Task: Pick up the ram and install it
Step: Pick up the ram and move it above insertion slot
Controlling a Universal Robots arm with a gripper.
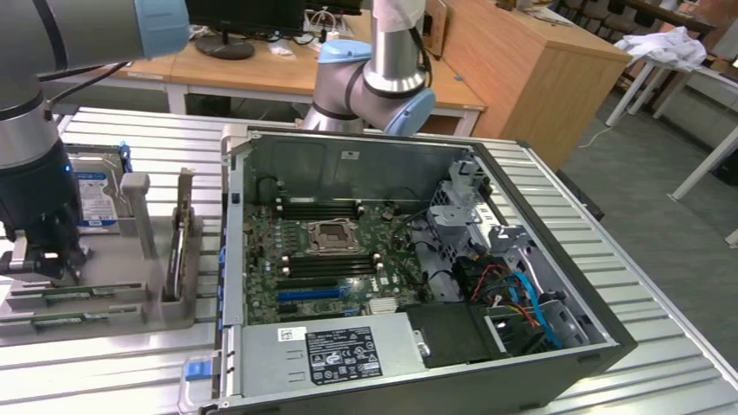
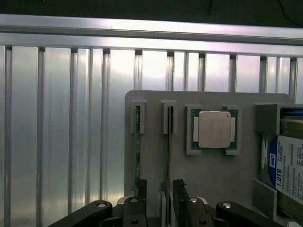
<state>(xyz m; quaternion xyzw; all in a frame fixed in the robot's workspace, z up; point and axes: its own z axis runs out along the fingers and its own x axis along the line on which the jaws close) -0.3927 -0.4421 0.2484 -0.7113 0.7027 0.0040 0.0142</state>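
Note:
Two rams stand on edge in slots of a grey holder (image 2: 213, 175). One ram (image 2: 169, 142) is nearer the CPU (image 2: 214, 129). The other ram (image 2: 137, 142) sits one slot further away. My gripper (image 2: 160, 195) is open just above the holder, and the ram nearer the CPU runs between its dark fingers (image 2: 180, 194), apparently untouched. In the exterior view the gripper (image 1: 47, 259) hangs over the holder's rams (image 1: 86, 296) at the exterior view's left, beside the open computer case (image 1: 542, 199).
The holder also carries a hard drive (image 1: 92, 194) with a blue-white label and an upright expansion card (image 1: 179, 246). Inside the case the motherboard (image 1: 334, 259) shows black memory slots (image 1: 323, 207) around the CPU socket (image 1: 334, 232). A ribbed metal table (image 1: 116, 363) lies underneath.

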